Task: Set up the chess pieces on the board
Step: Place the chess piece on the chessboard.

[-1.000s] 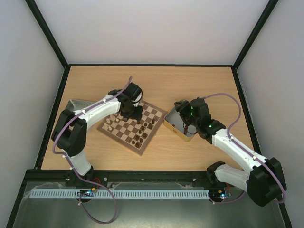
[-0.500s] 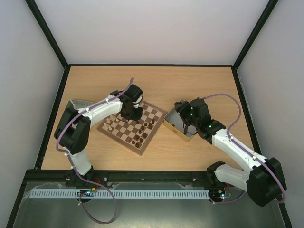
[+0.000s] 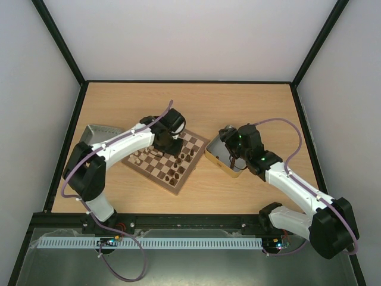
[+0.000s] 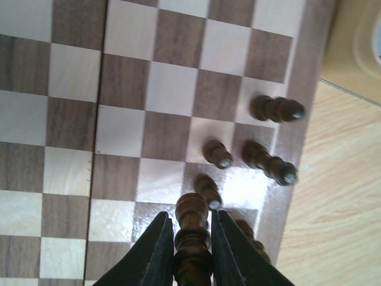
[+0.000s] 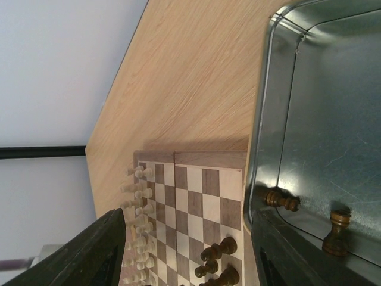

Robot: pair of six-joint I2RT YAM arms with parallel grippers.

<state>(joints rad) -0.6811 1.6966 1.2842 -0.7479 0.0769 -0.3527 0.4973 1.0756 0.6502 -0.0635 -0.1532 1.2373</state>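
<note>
The board [image 3: 150,177] lies left of centre, with pale chess pieces [image 3: 140,156] along its left side and dark ones [image 3: 178,170] near its right side. My left gripper [image 3: 168,143] hangs over the board [image 4: 119,89], shut on a dark turned piece [image 4: 191,229] held upright between its fingers. Beneath it several dark pieces [image 4: 217,154] stand by the board's right rim. My right gripper [image 3: 229,149] is open over the left edge of the metal tin [image 5: 321,119], nothing between its fingers. Two dark pieces [image 5: 281,200] lie inside the tin.
The shiny tin [image 3: 209,156] sits just right of the board, almost touching its corner. A grey tray [image 3: 95,132] lies at the far left behind my left arm. Black frame rails border the wooden tabletop.
My left gripper has shut on the dark piece and shifted slightly right over the board. The right arm has stayed still.
</note>
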